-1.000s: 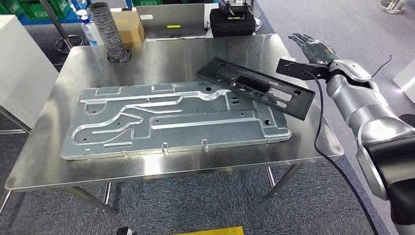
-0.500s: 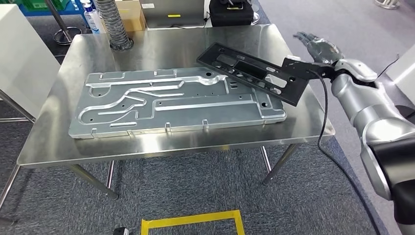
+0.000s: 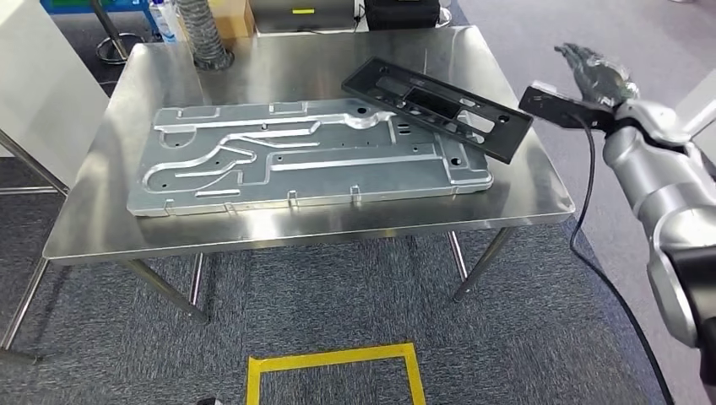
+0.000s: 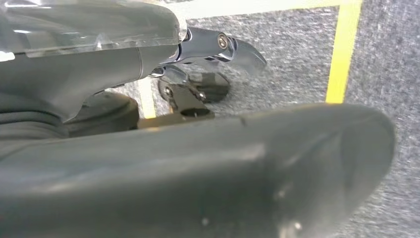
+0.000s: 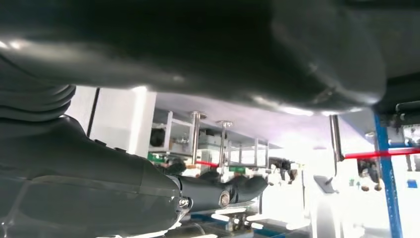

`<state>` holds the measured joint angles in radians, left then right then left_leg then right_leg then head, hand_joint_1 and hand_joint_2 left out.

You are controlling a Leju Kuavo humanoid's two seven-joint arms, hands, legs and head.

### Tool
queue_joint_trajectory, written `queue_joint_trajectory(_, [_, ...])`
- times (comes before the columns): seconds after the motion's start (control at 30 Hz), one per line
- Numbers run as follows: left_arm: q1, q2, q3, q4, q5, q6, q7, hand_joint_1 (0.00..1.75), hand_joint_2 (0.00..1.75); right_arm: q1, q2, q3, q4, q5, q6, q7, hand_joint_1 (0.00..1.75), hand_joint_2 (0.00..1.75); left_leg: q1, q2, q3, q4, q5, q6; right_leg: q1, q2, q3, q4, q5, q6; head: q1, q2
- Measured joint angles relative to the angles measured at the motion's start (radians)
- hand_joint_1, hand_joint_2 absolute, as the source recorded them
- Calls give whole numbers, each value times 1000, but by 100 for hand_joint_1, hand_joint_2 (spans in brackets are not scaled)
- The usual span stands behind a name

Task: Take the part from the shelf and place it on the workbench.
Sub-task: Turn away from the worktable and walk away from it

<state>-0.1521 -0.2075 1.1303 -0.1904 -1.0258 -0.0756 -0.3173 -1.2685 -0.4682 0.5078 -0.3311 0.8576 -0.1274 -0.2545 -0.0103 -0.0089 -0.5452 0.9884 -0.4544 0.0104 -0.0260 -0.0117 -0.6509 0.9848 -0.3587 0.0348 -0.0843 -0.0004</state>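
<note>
With its fingers spread apart, the right hand [image 3: 595, 74] hovers empty beside the workbench [image 3: 540, 190].

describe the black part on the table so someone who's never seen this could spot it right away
Find the steel workbench and the big silver stamped plate lying flat on it. The black part is the long narrow frame with cut-out slots, resting slantwise over that plate's far right corner. It is the only black piece on the bench; the plate is shiny metal.
</note>
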Motion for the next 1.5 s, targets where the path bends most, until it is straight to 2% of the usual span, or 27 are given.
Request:
queue_joint_trajectory(0.07, [0, 1, 0, 0, 0, 0, 0, 0, 0, 15, -7, -5, 1, 0, -1, 4, 0, 0, 0, 1, 1, -22, 20, 13, -5, 4, -11, -3, -9, 7, 0, 0])
queue_joint_trajectory(0.1, [-1, 1, 0, 0, 0, -1, -1, 0, 0, 21, -14, -10, 1, -3, -5, 10, 0, 0, 1, 1, -1, -33, 30, 21, -6, 7, -23, 21, -34, 7, 0, 0])
queue_joint_trajectory(0.2, [-3, 1, 0, 0, -1, -1, -1, 0, 0, 51, -48, -33, 3, -33, -28, 31, 0, 0, 0, 1, -18, -30, 40, 34, -3, 17, -91, 215, -146, 8, 0, 0])
queue_joint_trajectory(0.23, [-3, 1, 0, 0, -2, -2, -1, 0, 0, 70, -65, -46, 3, -49, -41, 34, 0, 0, 1, -1, -26, -21, 41, 35, -2, 19, -106, 271, -163, 12, 0, 0])
queue_joint_trajectory(0.3, [-3, 1, 0, 0, -5, -2, -1, 0, 0, 123, -109, -85, 4, -93, -71, 32, 0, 0, 2, -5, -45, 1, 40, 35, -5, 18, -84, 273, -149, 20, 0, 0])
queue_joint_trajectory(0.37, [-4, 1, 0, 0, -9, -2, -1, 0, 0, 187, -158, -143, 5, -147, -105, 18, 0, 0, 4, -10, -66, 25, 38, 32, -8, 11, 0, 146, -115, 25, 0, 0])
queue_joint_trajectory(0.43, [-5, 2, -1, 0, -14, -1, 1, 0, 0, 269, -202, -209, 5, -199, -133, 1, 0, 0, 3, -14, -80, 41, 38, 25, -2, 6, 55, 56, -100, 19, 0, 0])
queue_joint_trajectory(0.57, [-4, 4, -4, 0, -21, -1, 7, 0, 0, 471, -245, -356, 6, -283, -182, -32, 0, 0, 6, -16, -87, 54, 33, 3, 6, 2, 57, 33, -84, -6, 0, 0])
queue_joint_trajectory(0.6, [-4, 5, -5, 0, -21, 0, 8, 0, 0, 524, -246, -391, 7, -300, -193, -42, 0, 0, 7, -13, -93, 74, 5, -1, 5, 0, 52, 28, -75, -13, 0, 0])
queue_joint_trajectory(0.7, [-5, 8, -5, 0, -20, 2, 11, 0, 0, 662, -239, -491, 8, -331, -212, -53, 0, 0, 9, -7, -125, 225, -142, -9, 6, -4, 22, 22, -43, -24, 0, 0])
queue_joint_trajectory(0.73, [-5, 8, -5, 0, -19, 3, 11, 0, 0, 698, -234, -519, 9, -337, -214, -51, 0, 0, 10, -7, -130, 279, -169, -11, 6, -4, 6, 22, -31, -24, 0, 0])
queue_joint_trajectory(0.77, [-5, 9, -5, 0, -17, 4, 12, 0, 0, 729, -225, -547, 10, -344, -213, -48, 0, 0, 10, -6, -126, 313, -169, -12, 7, -4, -10, 22, -18, -24, 0, 0])
queue_joint_trajectory(0.8, [-5, 9, -5, 0, -15, 4, 12, 0, 0, 757, -215, -572, 12, -353, -208, -45, 0, 0, 11, -6, -107, 319, -146, -12, 7, -4, -27, 22, -4, -23, 0, 0])
queue_joint_trajectory(0.87, [-7, 10, -5, 0, -12, 6, 12, 0, 0, 812, -182, -631, 18, -394, -179, -46, 0, 0, 11, -6, -20, 234, -90, -6, 7, -1, -59, 23, 24, -18, 0, 0])
queue_joint_trajectory(0.93, [-11, 10, -6, 0, -11, 7, 12, 0, 0, 868, -132, -700, 24, -456, -131, -54, 0, 0, 7, -9, 96, 75, -104, 4, 8, 1, -73, 20, 50, -9, 0, 0])
queue_joint_trajectory(1.0, [-12, 11, -7, 0, -13, 7, 14, 0, 0, 924, -56, -773, 36, -517, -79, -54, 0, 0, 1, -11, 149, -15, -127, 13, 7, 1, -65, 4, 76, 2, 0, 0])
queue_joint_trajectory(1.07, [-11, 11, -11, 0, -19, 9, 20, 0, 0, 981, 37, -840, 56, -561, -31, -38, 0, 0, 5, -8, 138, -28, -97, 25, 7, 5, -56, -17, 92, 12, 0, 0])
queue_joint_trajectory(1.1, [-11, 11, -13, 0, -23, 10, 24, 0, 0, 1011, 82, -869, 66, -579, -12, -24, 0, 0, 6, -5, 126, -34, -78, 33, 6, 7, -60, -10, 65, 14, 0, 0])
queue_joint_trajectory(1.13, [-11, 11, -17, 0, -28, 12, 28, 0, 0, 1038, 127, -895, 75, -596, 3, -10, 0, 0, 9, -1, 109, -40, -57, 39, 5, 9, -68, 21, 11, 16, 0, 0])
queue_joint_trajectory(1.2, [-11, 12, -25, 0, -39, 14, 37, 0, 0, 1080, 208, -939, 91, -624, 23, 21, 0, 0, 5, 5, 68, -41, -20, 45, 2, 10, -90, 149, -130, 15, 1, 0])
queue_joint_trajectory(1.23, [-9, 13, -29, 0, -45, 15, 42, 0, 0, 1095, 248, -959, 98, -633, 32, 38, 0, 0, 3, 9, 44, -38, -3, 45, 3, 10, -97, 225, -171, 16, 1, 0])
queue_joint_trajectory(1.27, [-9, 13, -33, 0, -49, 15, 47, 0, 0, 1108, 283, -976, 104, -640, 40, 56, 0, 0, 2, 13, 19, -33, 12, 43, 3, 10, -96, 288, -177, 17, 2, 0])
queue_joint_trajectory(1.3, [-9, 14, -36, 0, -53, 16, 51, 0, 0, 1120, 313, -992, 109, -648, 49, 76, 0, 0, 2, 17, -8, -25, 26, 40, 2, 11, -84, 327, -155, 18, 2, 0])
queue_joint_trajectory(1.37, [-10, 15, -43, 0, -59, 17, 57, 0, 0, 1137, 371, -1019, 117, -672, 59, 109, 0, 0, 4, 23, -61, -2, 48, 31, -1, 10, -8, 298, -100, 21, 3, 0])
queue_joint_trajectory(1.4, [-10, 15, -47, 0, -62, 19, 59, 0, 0, 1141, 399, -1033, 120, -686, 62, 122, 0, 44, 5, 25, -83, 12, 56, 25, -1, 9, 61, 227, -107, 21, 3, 0])
queue_joint_trajectory(1.43, [-11, 15, -51, 0, -65, 21, 60, 0, 0, 1143, 424, -1048, 122, -696, 64, 132, 0, 87, 5, 28, -100, 26, 63, 19, 0, 9, 133, 137, -139, 17, 3, 0])
queue_joint_trajectory(1.5, [-12, 16, -55, 0, -70, 27, 62, 0, 0, 1145, 472, -1073, 126, -706, 69, 148, 0, 175, 5, 34, -116, 40, 79, 6, 7, 9, 219, 13, -201, 5, 3, 0])
